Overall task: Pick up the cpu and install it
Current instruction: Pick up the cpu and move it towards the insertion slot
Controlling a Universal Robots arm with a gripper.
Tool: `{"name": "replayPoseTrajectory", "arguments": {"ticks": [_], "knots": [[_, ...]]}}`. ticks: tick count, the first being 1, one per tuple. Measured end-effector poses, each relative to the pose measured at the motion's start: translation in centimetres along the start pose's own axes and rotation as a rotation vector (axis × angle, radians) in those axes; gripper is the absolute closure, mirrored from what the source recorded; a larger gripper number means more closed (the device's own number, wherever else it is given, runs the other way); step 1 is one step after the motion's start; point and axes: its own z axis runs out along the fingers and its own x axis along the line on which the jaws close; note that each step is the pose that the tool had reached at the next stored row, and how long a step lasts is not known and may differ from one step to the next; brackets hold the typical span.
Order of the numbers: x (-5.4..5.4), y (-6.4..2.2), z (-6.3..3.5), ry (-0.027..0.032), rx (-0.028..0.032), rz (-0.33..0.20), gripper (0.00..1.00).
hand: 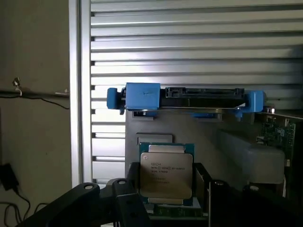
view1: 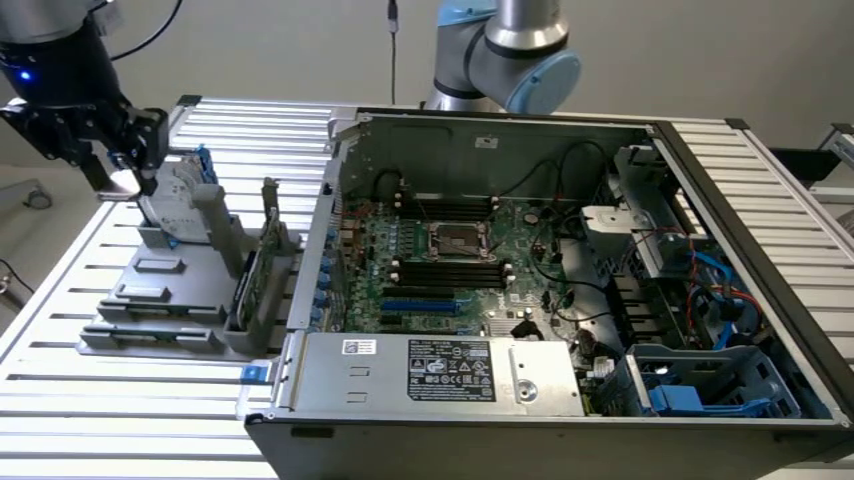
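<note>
Item: cpu (hand: 165, 172), pinched by two opposite edges in the tool (hand: 166, 180), above the tray (view1: 160, 300) near the bench's (view1: 54, 400) far corner on the exterior view's left; best carried level, grip firm, clear of the drive (hand: 189, 97).

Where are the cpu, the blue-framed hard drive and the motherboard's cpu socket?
cpu (hand: 165, 174): wrist view, middle of its silver metal top.
hard drive (hand: 199, 93): wrist view, on its dark connector edge.
socket (view1: 457, 240): exterior view, centre of its black-framed square.
</note>
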Motion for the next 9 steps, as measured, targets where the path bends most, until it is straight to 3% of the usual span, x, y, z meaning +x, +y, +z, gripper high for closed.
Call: {"name": "replayPoseTrajectory", "arguments": {"ticks": [4,9], "knots": [[-1.6,0.33,-1.43,0.0001,0.0001,0.0,0.45],[-3.8,0.69,-2.38,0.0,0.0001,0.0,0.45]]}}
